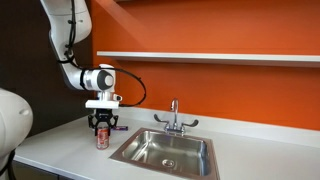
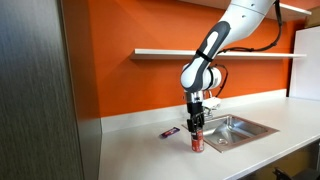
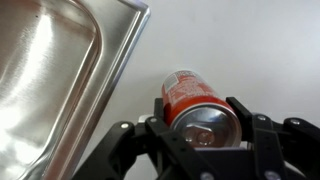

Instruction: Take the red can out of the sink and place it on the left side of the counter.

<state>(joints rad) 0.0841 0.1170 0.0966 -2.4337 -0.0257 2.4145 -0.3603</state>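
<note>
**Red can** (image 1: 102, 139): stands upright on the counter (image 1: 55, 152), out of the sink (image 1: 135, 152) and just beside its left rim. Confirmed in both exterior views.

**Gripper** (image 1: 103, 126): set straight down over the can, a finger close on either side of its upper part. In the wrist view the silvery top sits between the dark fingers (image 3: 251, 128). They are most likely pressing on the can.

**Risks:**
- If one finger drags on opening or lifting, the light can may tip. It could then roll toward the sink rim (image 3: 122, 70), which lies near, and drop back in.
- A sideways pull-away would knock it over. A straight rise looks safest.

**Room:**
- A small purple object (image 1: 120, 127) lies behind the can, near the wall.
- The faucet (image 1: 173, 116) stands well apart.
- Bare counter runs on to the left, and the front edge is near.
- The wall shelf (image 2: 165, 52) is high, clear of a lift.
</note>
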